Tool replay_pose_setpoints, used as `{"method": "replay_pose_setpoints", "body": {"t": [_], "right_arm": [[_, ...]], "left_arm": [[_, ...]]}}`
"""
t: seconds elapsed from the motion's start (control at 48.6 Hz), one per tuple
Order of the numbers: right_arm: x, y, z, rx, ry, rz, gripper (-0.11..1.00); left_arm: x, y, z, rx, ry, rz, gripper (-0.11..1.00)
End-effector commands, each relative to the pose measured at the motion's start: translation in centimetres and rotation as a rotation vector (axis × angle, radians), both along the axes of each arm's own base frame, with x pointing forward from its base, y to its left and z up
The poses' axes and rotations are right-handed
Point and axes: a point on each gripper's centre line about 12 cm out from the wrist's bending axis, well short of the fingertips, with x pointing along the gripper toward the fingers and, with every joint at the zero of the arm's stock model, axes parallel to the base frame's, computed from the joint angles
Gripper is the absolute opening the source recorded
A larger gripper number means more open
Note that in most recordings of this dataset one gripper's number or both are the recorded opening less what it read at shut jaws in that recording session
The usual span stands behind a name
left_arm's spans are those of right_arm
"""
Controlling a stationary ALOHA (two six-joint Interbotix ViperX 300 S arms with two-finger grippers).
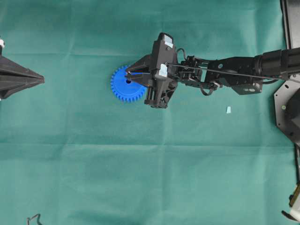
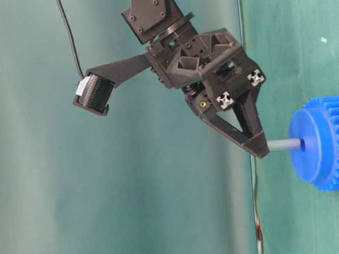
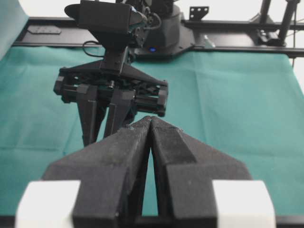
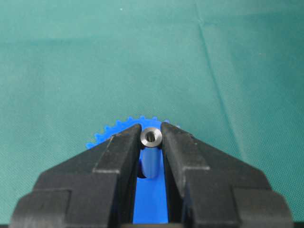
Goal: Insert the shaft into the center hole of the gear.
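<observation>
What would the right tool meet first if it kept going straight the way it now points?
The gear. The right tool grips the shaft, whose far end already sits at the center hole, so pushing on would probably bring the fingertips against the hub face.

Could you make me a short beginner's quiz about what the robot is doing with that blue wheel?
1. True or false: the right tool is shut on the shaft.
2. Where does the shaft's far end sit? A) on the cloth B) at the center hole of the gear C) in the left tool
3. Fill in: the left tool is ____.

Key: 1 true; 2 B; 3 shut.
</observation>
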Motion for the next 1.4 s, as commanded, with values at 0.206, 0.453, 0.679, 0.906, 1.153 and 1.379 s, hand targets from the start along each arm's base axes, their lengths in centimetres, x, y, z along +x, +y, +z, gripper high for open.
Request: {"method": "replay_pose_setpoints", "body": {"t": [0.206, 0.453, 0.679, 0.906, 1.153, 1.379], "right_arm": [[0.3, -0.1, 1.1, -0.006, -0.047, -0.007, 0.16], [0.4, -0.1, 1.1, -0.005, -0.056, -0.009, 0.16], [0.9, 0.3, 1.5, -0.008, -0.076, 0.001, 0.16], [0.9, 0.8, 1.5, -0.008, -0.076, 0.013, 0.16], [0.9, 0.8, 1.2, -0.006, -0.065, 0.014, 0.16], [0.8, 0.3, 0.3, -0.004, -0.045, 0.0, 0.16]], "left_arm": [[0.2, 0.0, 1.0, 0.002, -0.028, 0.001, 0.0], [0.2, 0.0, 1.0, 0.002, -0.028, 0.001, 0.0], [0.2, 0.0, 1.0, 0.002, -0.029, 0.001, 0.0], [0.2, 0.0, 1.0, 0.002, -0.028, 0.001, 0.0], [0.2, 0.0, 1.0, 0.003, -0.029, 0.001, 0.0], [0.2, 0.0, 1.0, 0.002, -0.029, 0.001, 0.0]]}}
